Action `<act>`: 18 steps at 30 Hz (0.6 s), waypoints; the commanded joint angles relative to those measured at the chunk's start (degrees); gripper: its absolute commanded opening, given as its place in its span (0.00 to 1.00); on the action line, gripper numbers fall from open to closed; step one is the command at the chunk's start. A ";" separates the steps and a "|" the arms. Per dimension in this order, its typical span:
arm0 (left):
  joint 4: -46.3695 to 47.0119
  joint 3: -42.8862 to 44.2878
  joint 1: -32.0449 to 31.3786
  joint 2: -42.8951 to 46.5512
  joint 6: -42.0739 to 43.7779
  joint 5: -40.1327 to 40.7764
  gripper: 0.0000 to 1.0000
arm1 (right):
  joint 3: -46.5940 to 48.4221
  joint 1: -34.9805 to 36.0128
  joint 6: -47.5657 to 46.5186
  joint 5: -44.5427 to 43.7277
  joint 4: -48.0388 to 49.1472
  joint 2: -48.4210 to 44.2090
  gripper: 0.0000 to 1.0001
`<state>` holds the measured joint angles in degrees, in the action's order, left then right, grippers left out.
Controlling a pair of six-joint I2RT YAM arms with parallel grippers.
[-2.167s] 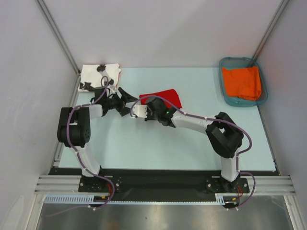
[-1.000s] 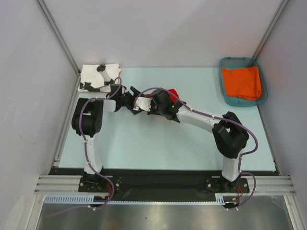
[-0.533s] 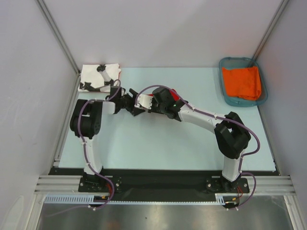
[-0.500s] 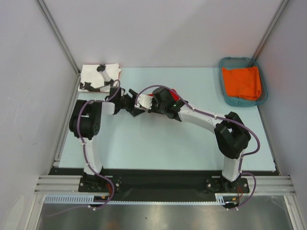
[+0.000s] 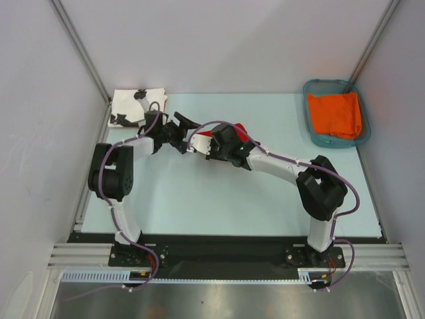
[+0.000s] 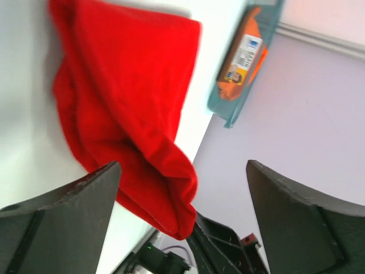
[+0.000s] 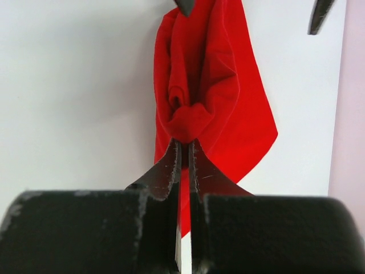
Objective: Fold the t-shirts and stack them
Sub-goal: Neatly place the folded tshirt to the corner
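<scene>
The right tool [image 7: 182,144] pinches the red t-shirt [image 7: 219,85] at its bunched edge — left tool [image 6: 181,171] spread.

robot lab cell, plain white panel walls [image 5: 219,40], aluminium frame rail [image 5: 80,255], pale blue table [image 5: 219,206]

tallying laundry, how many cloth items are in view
3: a white printed t-shirt at the far left corner, a red t-shirt pinched in the right gripper, orange cloth in the teal basket.
</scene>
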<state>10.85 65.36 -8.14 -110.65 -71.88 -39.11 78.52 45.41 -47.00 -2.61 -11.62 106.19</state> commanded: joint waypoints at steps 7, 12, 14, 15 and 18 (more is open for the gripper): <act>-14.09 6.43 -1.17 -1.41 3.23 4.13 1.00 | 0.93 0.21 -0.81 -0.29 1.95 -3.54 0.00; -15.68 6.18 -2.67 -3.08 -0.45 6.84 1.00 | 0.76 -0.06 -0.81 -0.20 1.86 -3.98 0.00; -15.69 6.00 -3.28 -3.34 -2.55 7.91 1.00 | 0.76 -0.14 -0.90 -0.02 1.86 -4.15 0.00; -15.95 6.09 -3.37 -3.95 -3.18 8.43 1.00 | 0.76 -0.14 -0.81 -0.02 1.86 -4.06 0.00; -16.04 7.23 -3.64 -5.01 -5.20 8.96 1.00 | 0.84 -0.32 -0.81 -0.02 2.12 -4.06 0.00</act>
<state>-3.90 70.11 -11.25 -114.61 -73.45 -32.25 78.52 45.36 -47.20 -2.55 -11.68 105.65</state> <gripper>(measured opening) 0.996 0.033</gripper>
